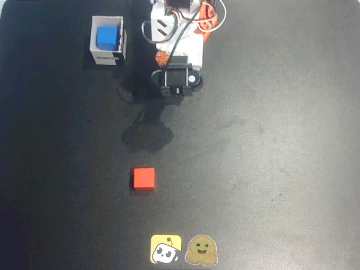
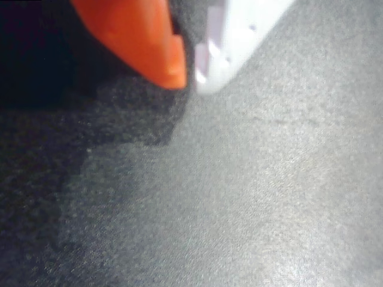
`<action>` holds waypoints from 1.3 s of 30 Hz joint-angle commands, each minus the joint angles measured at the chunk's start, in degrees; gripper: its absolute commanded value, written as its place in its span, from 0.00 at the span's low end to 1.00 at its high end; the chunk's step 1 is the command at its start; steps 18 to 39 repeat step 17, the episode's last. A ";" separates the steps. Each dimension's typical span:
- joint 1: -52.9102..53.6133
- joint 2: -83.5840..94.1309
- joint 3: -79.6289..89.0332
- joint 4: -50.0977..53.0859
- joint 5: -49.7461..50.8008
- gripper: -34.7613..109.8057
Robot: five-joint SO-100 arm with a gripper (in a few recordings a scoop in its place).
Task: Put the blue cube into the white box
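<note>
Dark matte table (image 1: 270, 169) spreads under everything; at upper left the white box (image 1: 94, 40), thin-walled with a dark label, holds the plain bright-blue cube (image 1: 106, 37), while the gripper (image 2: 188, 75) hangs with orange and white tips pressed together, empty

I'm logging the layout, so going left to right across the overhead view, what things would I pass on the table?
White box with the blue cube inside it → red cube → yellow sticker → brown smiley sticker. The robot arm overlaps the middle columns, so I left it out.
</note>
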 commanded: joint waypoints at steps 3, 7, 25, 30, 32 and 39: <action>0.44 0.18 -0.18 0.18 0.62 0.24; 0.62 0.18 -0.18 0.18 0.62 0.24; 0.62 0.18 -0.18 0.18 0.62 0.24; 0.62 0.18 -0.18 0.18 0.62 0.24; 0.62 0.18 -0.18 0.18 0.62 0.24; 0.62 0.18 -0.18 0.18 0.62 0.24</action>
